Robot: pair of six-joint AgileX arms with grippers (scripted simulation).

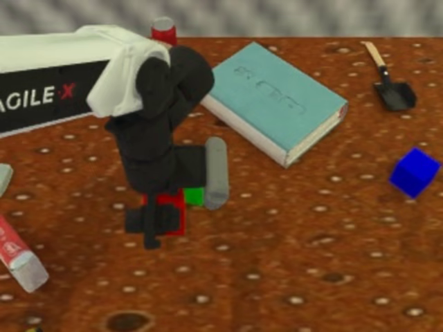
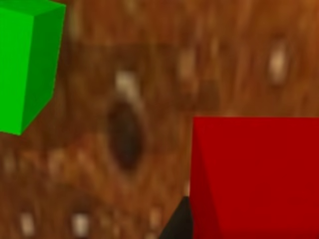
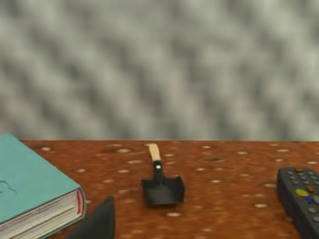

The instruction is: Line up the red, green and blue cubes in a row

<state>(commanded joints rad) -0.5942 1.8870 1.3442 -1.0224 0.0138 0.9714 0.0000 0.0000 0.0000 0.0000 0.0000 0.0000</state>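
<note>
- Left hand (image 1: pixel 154 225) is hovering low over the red cube (image 1: pixel 168 207), near the middle of the counter (image 1: pixel 277 263), a little toward the top view's left. The arm's black wrist is covering most of the cube from above.
- Cannot tell how far the fingers are spread, or whether they are gripping the red cube; in the left wrist view only a dark sliver of the hand is showing, right against the cube's (image 2: pixel 254 177) lower edge.
- Green cube (image 1: pixel 194 196) is sitting just beside the red one, on its right and slightly farther back; whether the two are touching is hidden from above. The left wrist view is showing the green cube (image 2: pixel 25 64) with bare counter between them.
- Blue cube (image 1: pixel 414 172) is lying well apart, by the counter's right edge, below the small black shovel (image 1: pixel 393 88).
- Right hand is not showing in the top view; its wrist camera is looking toward the shovel (image 3: pixel 162 186), the teal book (image 3: pixel 35 199) and a remote control (image 3: pixel 301 196).
- Judgement: the step in hand is placing or adjusting the red cube next to green. Two cubes are nearly paired; blue is not yet in the row.
- Next move likely calls for a clean release and lift without nudging red or green, then fetching blue, probably by the right arm, and setting it in line.
</note>
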